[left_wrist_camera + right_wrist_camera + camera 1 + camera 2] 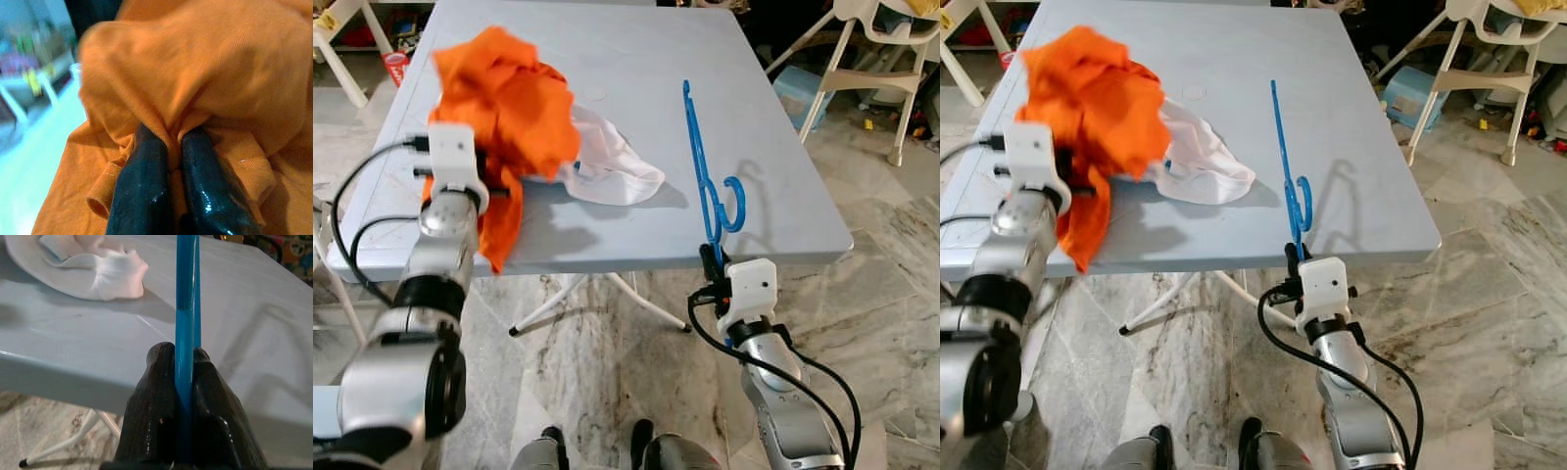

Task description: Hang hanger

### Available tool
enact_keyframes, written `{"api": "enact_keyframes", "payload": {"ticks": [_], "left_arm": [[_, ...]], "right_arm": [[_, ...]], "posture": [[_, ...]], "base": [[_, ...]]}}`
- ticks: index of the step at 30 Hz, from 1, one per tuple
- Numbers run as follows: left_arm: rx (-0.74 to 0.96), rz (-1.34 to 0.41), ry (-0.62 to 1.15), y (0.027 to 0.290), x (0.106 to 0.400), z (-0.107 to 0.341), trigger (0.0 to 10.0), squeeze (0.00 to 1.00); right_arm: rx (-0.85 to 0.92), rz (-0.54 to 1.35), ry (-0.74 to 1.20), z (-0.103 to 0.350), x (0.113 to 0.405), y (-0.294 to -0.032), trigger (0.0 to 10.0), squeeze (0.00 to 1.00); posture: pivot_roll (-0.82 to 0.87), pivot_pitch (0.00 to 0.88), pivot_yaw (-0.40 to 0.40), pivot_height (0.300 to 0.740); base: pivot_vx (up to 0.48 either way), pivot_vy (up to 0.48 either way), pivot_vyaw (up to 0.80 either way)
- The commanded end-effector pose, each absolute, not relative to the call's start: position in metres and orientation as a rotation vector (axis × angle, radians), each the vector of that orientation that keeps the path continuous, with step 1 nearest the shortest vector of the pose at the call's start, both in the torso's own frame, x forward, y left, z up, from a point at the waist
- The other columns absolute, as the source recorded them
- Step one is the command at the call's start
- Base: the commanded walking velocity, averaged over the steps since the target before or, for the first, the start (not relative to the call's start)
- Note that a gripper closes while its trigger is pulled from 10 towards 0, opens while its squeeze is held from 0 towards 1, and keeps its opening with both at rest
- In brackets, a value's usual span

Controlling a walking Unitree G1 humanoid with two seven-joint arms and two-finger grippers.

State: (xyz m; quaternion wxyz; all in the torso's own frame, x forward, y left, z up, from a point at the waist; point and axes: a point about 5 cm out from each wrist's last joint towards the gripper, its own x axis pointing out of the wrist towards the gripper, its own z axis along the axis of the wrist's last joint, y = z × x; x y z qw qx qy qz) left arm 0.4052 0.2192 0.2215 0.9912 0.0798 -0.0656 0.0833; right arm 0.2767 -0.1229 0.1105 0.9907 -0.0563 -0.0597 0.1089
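A pale grey-blue folding table (773,186) stood on white crossed legs over a marbled tile floor (607,382), and a crumpled white cloth (612,162) lay on its top toward the near edge, left of the middle.

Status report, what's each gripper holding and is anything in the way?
Left gripper shut on orange shirt, lifted over table. Right gripper shut on blue hanger. White cloth lies between them.

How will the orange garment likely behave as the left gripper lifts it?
Probably floppy: the orange garment bunches and droops from the left gripper. Likely light, since a small pinched fold carries it. A tail hangs past the table edge and may drag.
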Motion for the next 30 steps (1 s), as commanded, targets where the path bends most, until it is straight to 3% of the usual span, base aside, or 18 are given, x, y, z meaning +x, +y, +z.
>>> {"api": "enact_keyframes", "payload": {"ticks": [1, 6, 7, 8, 15, 16, 17, 21, 24, 30], "left_arm": [[0.190, 0.194, -0.257, 0.218, 0.409, 0.252, 0.0, 0.00], [0.218, 0.201, -0.320, 0.215, 0.411, 0.269, 0.0, 0.00], [0.245, 0.187, -0.323, 0.212, 0.412, 0.271, 4.5, 0.00], [0.236, 0.179, -0.312, 0.212, 0.412, 0.269, 10.0, 0.00], [0.257, 0.129, -0.239, 0.208, 0.406, 0.227, 10.0, 0.00], [0.245, 0.129, -0.223, 0.209, 0.402, 0.214, 10.0, 0.36], [0.235, 0.129, -0.217, 0.210, 0.399, 0.206, 10.0, 1.00], [0.238, 0.131, -0.210, 0.211, 0.395, 0.195, 10.0, 1.00], [0.273, 0.107, -0.157, 0.211, 0.378, 0.158, 10.0, 1.00], [0.435, 0.203, -0.135, 0.237, 0.363, 0.147, 10.0, 1.00]], "right_arm": [[-0.116, 0.214, 0.005, 0.089, 0.274, -0.123, 10.0, 0.00], [-0.115, 0.214, 0.003, 0.090, 0.275, -0.121, 10.0, 0.00], [-0.114, 0.213, 0.002, 0.090, 0.275, -0.121, 10.0, 0.00], [-0.113, 0.213, 0.002, 0.090, 0.275, -0.121, 10.0, 0.00], [-0.110, 0.206, 0.003, 0.089, 0.273, -0.123, 10.0, 0.00], [-0.110, 0.206, 0.005, 0.089, 0.273, -0.124, 10.0, 0.00], [-0.110, 0.206, 0.006, 0.088, 0.273, -0.124, 10.0, 0.00], [-0.110, 0.207, 0.007, 0.088, 0.273, -0.124, 10.0, 0.00], [-0.109, 0.220, 0.009, 0.088, 0.275, -0.124, 10.0, 0.00], [-0.116, 0.230, 0.004, 0.090, 0.279, -0.124, 10.0, 0.00]], "posture": [[-0.06, 0.231, -0.033, 0.740], [-0.06, 0.230, -0.032, 0.740], [-0.06, 0.230, -0.028, 0.740], [-0.06, 0.230, -0.025, 0.740], [-0.06, 0.231, -0.023, 0.740], [-0.05, 0.231, -0.024, 0.740], [-0.05, 0.231, -0.024, 0.740], [-0.05, 0.231, -0.028, 0.740], [-0.03, 0.226, -0.038, 0.740], [-0.03, 0.219, -0.040, 0.740]], "base": [[0.000, 0.000, 0.00], [0.000, 0.000, 0.00], [0.000, 0.000, 0.00], [0.000, 0.000, 0.00], [0.000, 0.000, 0.00], [0.000, 0.000, 0.00], [0.000, 0.000, 0.00], [0.000, 0.000, 0.00], [0.000, 0.000, 0.00], [0.000, 0.000, 0.00]]}}
